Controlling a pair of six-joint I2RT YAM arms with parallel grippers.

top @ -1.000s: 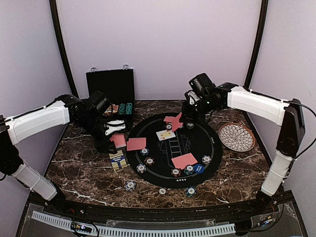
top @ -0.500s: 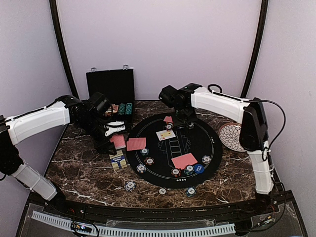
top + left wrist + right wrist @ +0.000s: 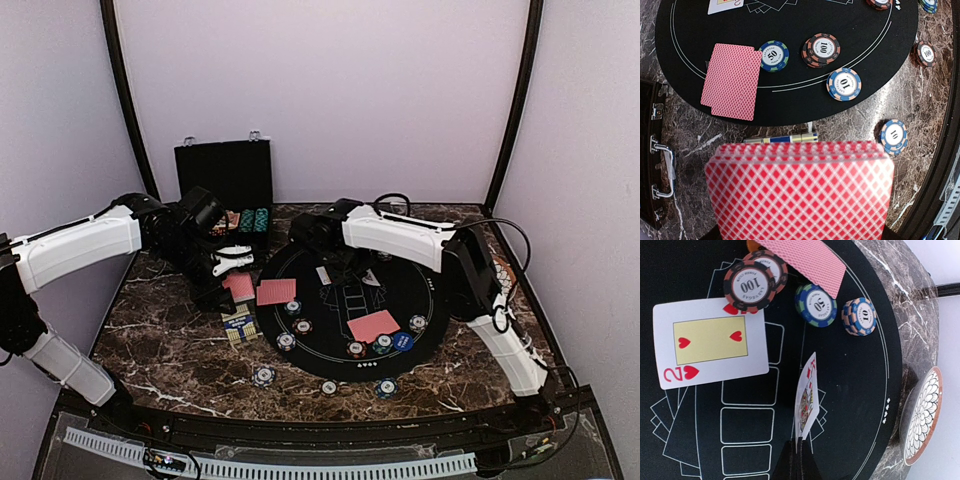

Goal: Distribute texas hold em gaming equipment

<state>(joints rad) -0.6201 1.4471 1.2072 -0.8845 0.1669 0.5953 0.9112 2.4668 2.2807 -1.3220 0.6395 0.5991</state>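
Pinching shut, the left gripper [image 3: 230, 270] holds a red-backed deck [image 3: 800, 190], the right gripper [image 3: 799, 442] one card [image 3: 806, 400].

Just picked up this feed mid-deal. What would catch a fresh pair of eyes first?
The round black mat at the centre of the marble table, strewn with striped chips and red-backed cards. Next, the thick red-backed deck clamped in the left pincer beside the mat's left edge, looming large in the left wrist view. Then the single card pinched by the right pincer, tilted over the mat near a face-up two of hearts.
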